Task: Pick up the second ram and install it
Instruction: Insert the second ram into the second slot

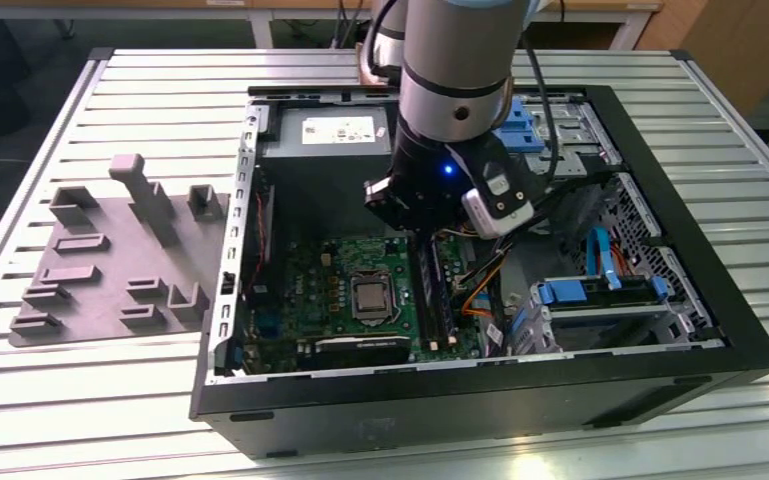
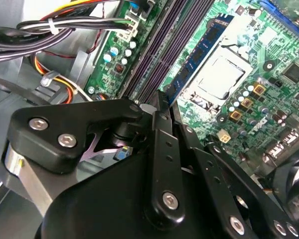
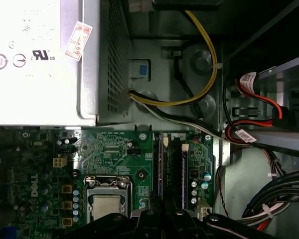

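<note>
The silver-and-black jointed arm (image 1: 451, 70) hangs nearly vertical, wrist down. Its black linkage tool (image 1: 427, 232) points straight downward, the two finger links drawn close together.

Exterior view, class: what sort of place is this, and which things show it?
Probably a robotics lab or an assembly test bench. An open computer case lies on a slatted metal table, grey fixture blocks sit beside it, and a robot arm reaches down over the motherboard.
</note>
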`<action>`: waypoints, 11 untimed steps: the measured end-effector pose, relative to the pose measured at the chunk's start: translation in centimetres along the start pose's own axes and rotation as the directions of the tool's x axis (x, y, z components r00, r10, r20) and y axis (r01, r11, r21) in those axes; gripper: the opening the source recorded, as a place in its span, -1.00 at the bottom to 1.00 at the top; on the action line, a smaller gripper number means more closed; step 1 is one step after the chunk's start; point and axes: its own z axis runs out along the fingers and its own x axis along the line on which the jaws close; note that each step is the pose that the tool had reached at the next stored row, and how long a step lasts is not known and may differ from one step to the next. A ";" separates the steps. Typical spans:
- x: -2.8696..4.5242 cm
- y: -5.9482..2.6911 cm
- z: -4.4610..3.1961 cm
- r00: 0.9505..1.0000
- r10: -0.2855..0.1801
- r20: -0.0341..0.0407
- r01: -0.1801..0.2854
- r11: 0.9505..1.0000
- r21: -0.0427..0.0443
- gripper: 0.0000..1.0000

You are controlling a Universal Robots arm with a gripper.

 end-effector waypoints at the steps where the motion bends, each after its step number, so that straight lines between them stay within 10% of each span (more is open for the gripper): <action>1: 0.00 -0.03 0.16 1.000 0.000 0.000 0.000 1.000 0.000 -0.72; 11: -0.06 -0.15 1.64 1.000 0.000 -0.003 0.000 1.000 0.000 -0.72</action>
